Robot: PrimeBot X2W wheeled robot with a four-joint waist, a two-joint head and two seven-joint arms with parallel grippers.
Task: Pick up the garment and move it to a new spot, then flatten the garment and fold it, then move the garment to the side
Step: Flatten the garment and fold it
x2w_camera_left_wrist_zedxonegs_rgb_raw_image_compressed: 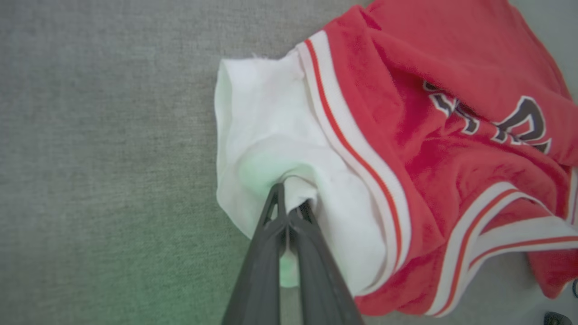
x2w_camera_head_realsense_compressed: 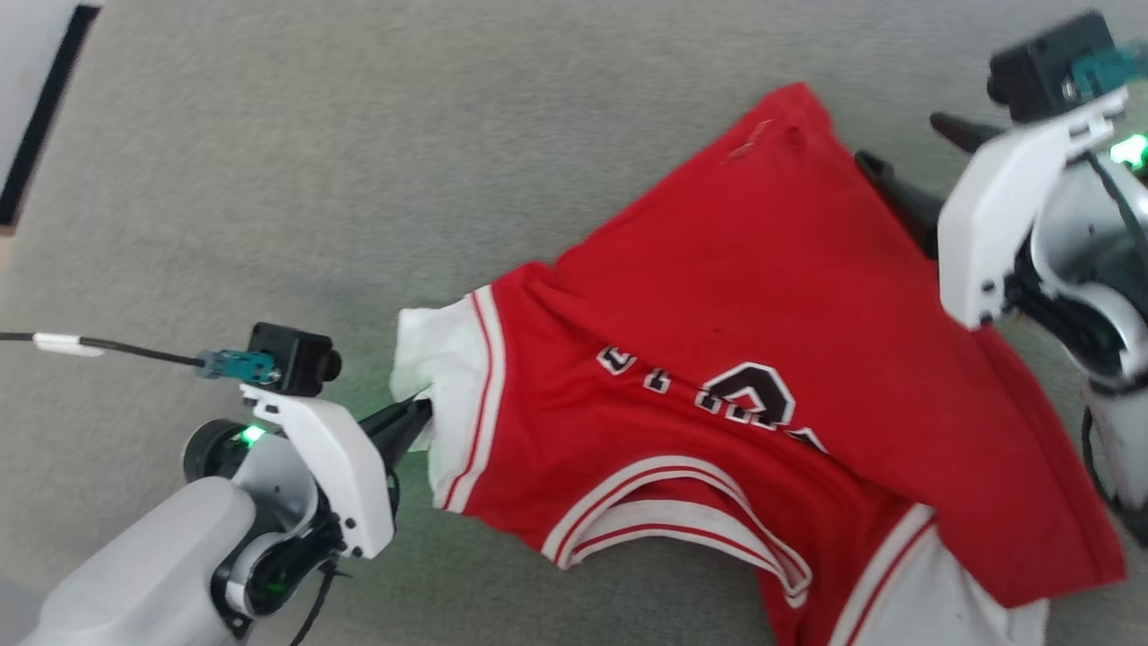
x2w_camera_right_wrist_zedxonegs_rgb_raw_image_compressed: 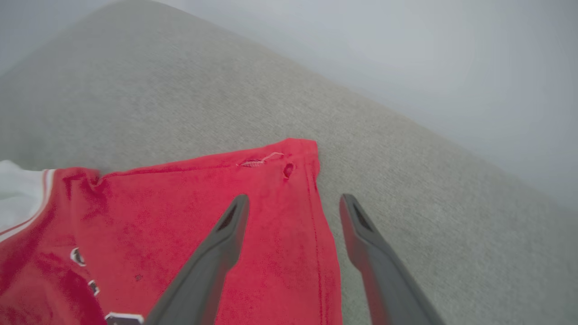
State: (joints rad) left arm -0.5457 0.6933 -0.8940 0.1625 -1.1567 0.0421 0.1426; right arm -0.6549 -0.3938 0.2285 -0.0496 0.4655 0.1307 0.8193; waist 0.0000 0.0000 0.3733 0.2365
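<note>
Soft, light and limp, the garment [x2w_camera_head_realsense_compressed: 717,296] lies rumpled mid-way across the grey surface [x2w_camera_head_realsense_compressed: 269,179], a table top, with left fingers [x2w_camera_left_wrist_zedxonegs_rgb_raw_image_compressed: 289,216] pinching its white sleeve [x2w_camera_left_wrist_zedxonegs_rgb_raw_image_compressed: 262,126] and right fingers [x2w_camera_right_wrist_zedxonegs_rgb_raw_image_compressed: 232,221] gaping over the hem corner [x2w_camera_right_wrist_zedxonegs_rgb_raw_image_compressed: 298,153], the likely next hold.

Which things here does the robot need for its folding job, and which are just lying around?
For the job: red garment; left tool, shut on its white sleeve; right tool, open over its red edge.
Just lying about: grey surface; dark-edged white panel.
</note>
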